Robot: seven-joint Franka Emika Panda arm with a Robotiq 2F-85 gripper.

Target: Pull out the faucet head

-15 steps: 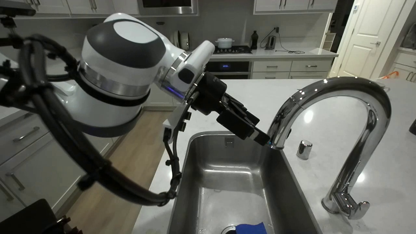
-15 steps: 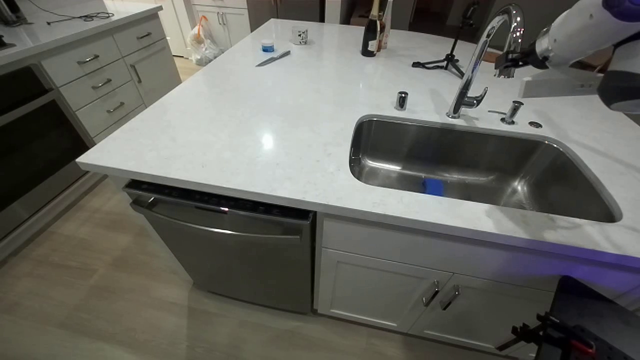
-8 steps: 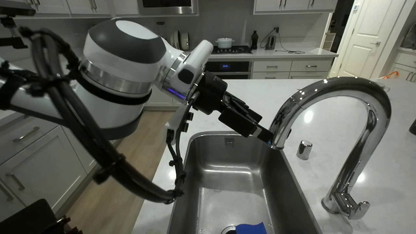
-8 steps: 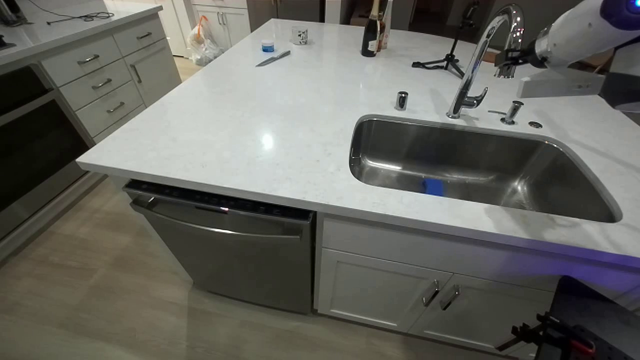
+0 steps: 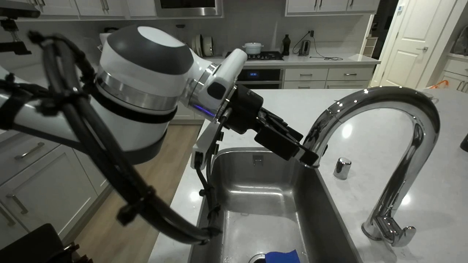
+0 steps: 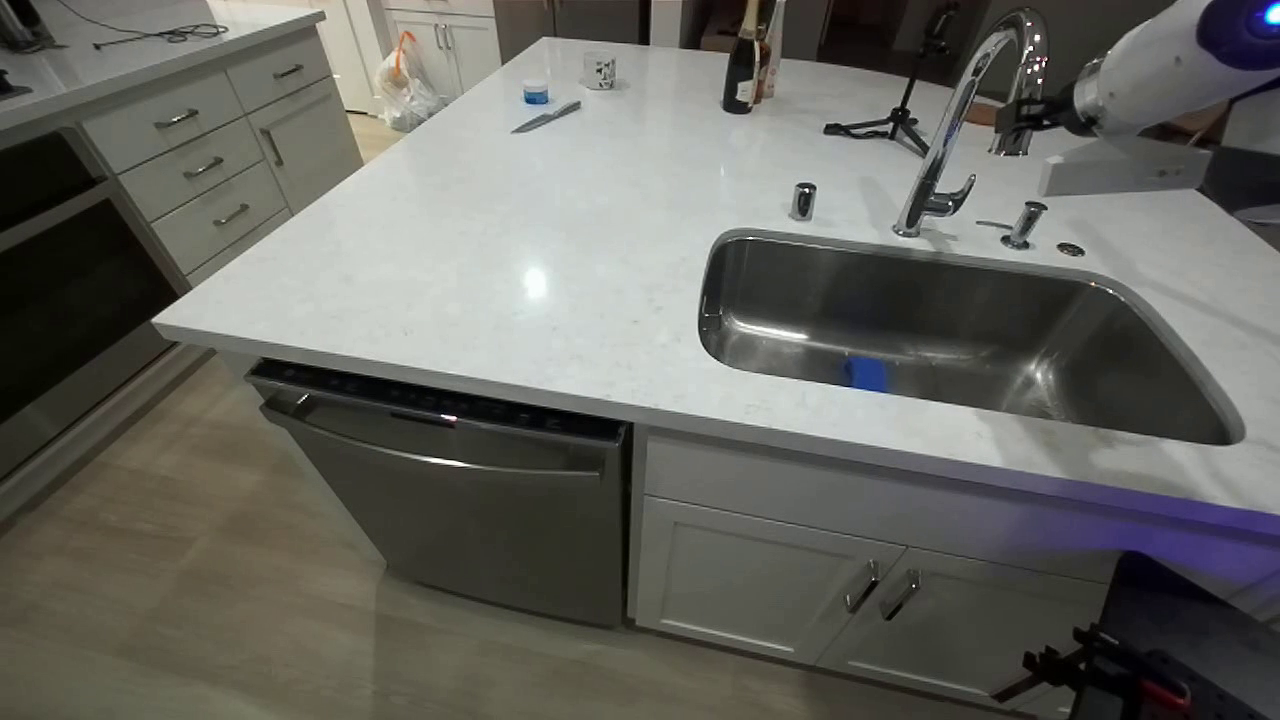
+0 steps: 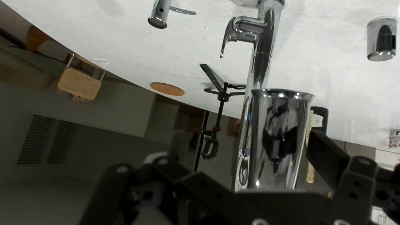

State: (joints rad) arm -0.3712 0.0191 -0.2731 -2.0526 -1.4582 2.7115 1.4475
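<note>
In the wrist view, which is upside down, my tool [image 7: 245, 142] has its 2 fingers [image 7: 328, 156] well apart, with the faucet head [image 7: 279, 137] between them, nearer 1 than its partner and not gripped. I judge the step to be lining up the grasp; next I need to centre, clamp, since chrome may slip, then pull straight along the faucet head's axis.

In an exterior view, my arm [image 5: 153, 65] leans over the edge of the bench [image 5: 285, 106] beside the sink [image 5: 318, 208], the tool slanting down to the end of the spout [image 5: 402, 95]; a fingertip overlaps the faucet head, touching or not, I cannot tell.

In an exterior view, the faucet head hangs well in from that edge, far from the corner past the dishwasher [image 6: 490, 510].
</note>
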